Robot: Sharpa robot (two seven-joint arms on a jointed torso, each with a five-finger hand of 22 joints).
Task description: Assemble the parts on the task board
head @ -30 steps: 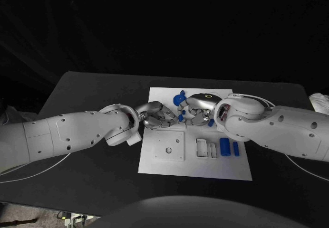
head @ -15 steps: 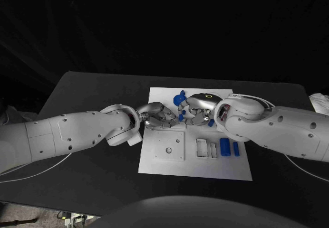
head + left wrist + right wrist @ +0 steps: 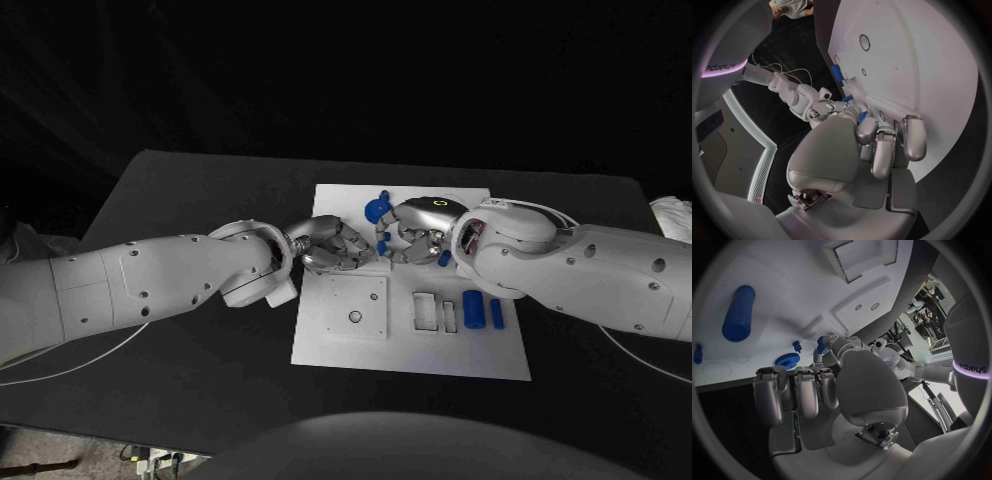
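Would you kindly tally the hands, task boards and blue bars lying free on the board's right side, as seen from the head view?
Hands: 2, left hand and right hand
Task board: 1
Blue bars: 2, thick bar and thin bar
Total: 5

From the head you look steeply down on the task board (image 3: 411, 340). Each wrist camera sits close behind its own hand, and both share that board.

Right hand (image 3: 826, 385) above task board (image 3: 786, 280), blue cylinder (image 3: 739, 314).
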